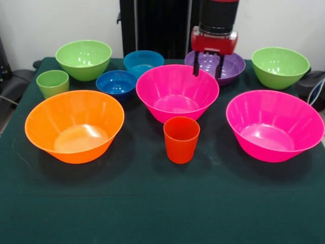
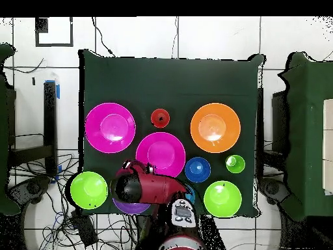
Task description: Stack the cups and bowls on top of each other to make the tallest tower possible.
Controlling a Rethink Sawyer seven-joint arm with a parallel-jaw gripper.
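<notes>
8 glossy plastic bowls (image 1: 74,125) and 2 tapered plastic cups (image 1: 181,139) sit separately, unstacked, on the dark green table (image 1: 162,203). The red gripper (image 1: 208,70) hangs empty, fingers parted, above the purple bowl (image 1: 231,66).

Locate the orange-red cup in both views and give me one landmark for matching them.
Front view: the orange-red cup stands upright near the middle, in front of the central pink bowl.
Overhead view: the orange-red cup sits just above centre, above that central pink bowl.
Shared landmark: the large orange bowl, left of the cup in front, right overhead.
</notes>
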